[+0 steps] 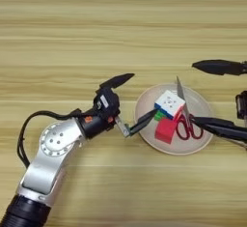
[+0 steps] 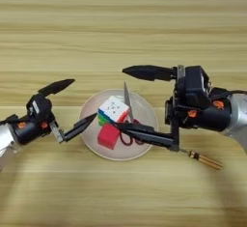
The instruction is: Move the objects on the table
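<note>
On the table [image 1: 72, 37], a round beige plate [image 2: 145, 109] holds all three objects. The puzzle cube [image 2: 112, 109] shows its white face, and the red cube [image 2: 108, 136] lies just in front of it. The scissors [image 2: 127, 138] lie to their right, blade pointing away from me. My left gripper [image 1: 144, 93] is open at the plate's left rim, its lower fingertip close to the puzzle cube. My right gripper [image 2: 121, 97] is open wide. Its upper finger is past the plate's far rim and its lower finger lies across the scissors' red handles.
A thin gold-coloured stick [image 2: 206, 160] lies on the table to the right of the plate, below my right gripper's base. A black cable [image 1: 29, 124] loops beside my left forearm.
</note>
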You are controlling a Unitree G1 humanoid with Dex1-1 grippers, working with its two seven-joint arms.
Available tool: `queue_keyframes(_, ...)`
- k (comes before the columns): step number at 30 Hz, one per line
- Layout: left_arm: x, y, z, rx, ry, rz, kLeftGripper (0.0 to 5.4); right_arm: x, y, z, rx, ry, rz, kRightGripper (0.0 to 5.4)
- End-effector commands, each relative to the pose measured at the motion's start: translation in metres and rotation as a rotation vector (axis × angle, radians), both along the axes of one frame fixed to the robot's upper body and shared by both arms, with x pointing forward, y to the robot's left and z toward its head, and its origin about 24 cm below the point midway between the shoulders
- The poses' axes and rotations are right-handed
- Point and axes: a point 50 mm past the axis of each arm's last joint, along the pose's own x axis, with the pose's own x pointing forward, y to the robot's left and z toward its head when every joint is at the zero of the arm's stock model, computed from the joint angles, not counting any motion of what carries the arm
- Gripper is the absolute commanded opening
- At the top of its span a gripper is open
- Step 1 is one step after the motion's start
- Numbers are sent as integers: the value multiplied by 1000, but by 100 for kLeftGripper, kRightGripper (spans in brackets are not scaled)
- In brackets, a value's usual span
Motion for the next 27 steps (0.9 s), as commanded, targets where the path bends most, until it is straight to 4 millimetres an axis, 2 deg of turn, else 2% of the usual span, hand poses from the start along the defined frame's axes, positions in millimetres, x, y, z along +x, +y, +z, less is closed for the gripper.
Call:
queue_keyframes(1, 8, 9, 8, -51, -13, 111, 538, -1, -9, -7, -10, -1, -74, 540)
queue_keyframes(9, 20, 26, 8, -109, -20, 346, 538, -3, -30, -35, -94, 54, -206, 540)
queue_keyframes(18, 34, 46, -1, -125, -21, 646, 538, -2, -60, -64, -243, 111, -367, 540)
queue_keyframes(27, 44, 60, -7, -162, -21, 850, 538, -7, -84, -85, -407, 163, -405, 540)
